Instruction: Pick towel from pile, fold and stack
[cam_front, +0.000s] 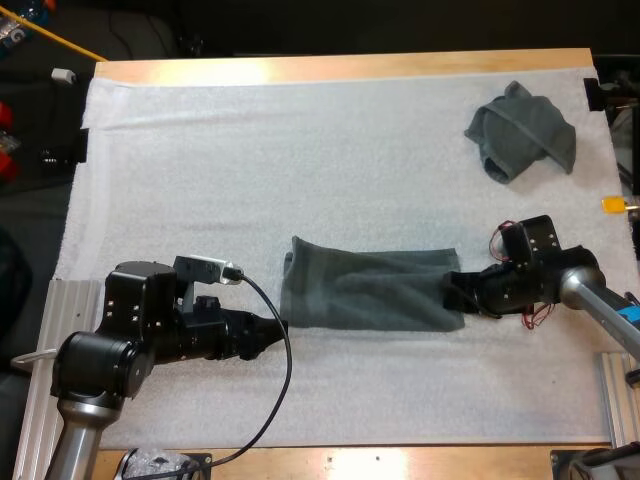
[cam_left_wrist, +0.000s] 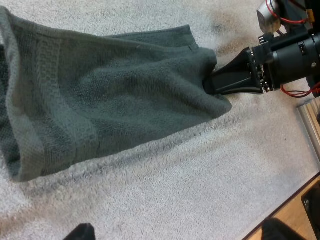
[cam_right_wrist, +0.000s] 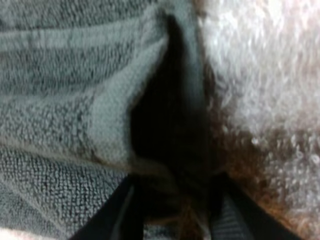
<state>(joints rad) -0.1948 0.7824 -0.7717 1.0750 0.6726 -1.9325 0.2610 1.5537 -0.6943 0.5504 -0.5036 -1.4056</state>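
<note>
**Towel stretched between two tools at mid-mat**

A long towel lies flat in the middle of the white mat on the counter. The right tool pinches its right end, with cloth bunched between the fingers. The left tool sits at the towel's left edge, fingers spread wide and gripping nothing. A crumpled towel rests near the mat's far right corner, well apart.

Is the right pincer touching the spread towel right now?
Touching. The left wrist view shows the right pincer tucked into the end of the spread towel, cloth bunched around its tips.
</note>
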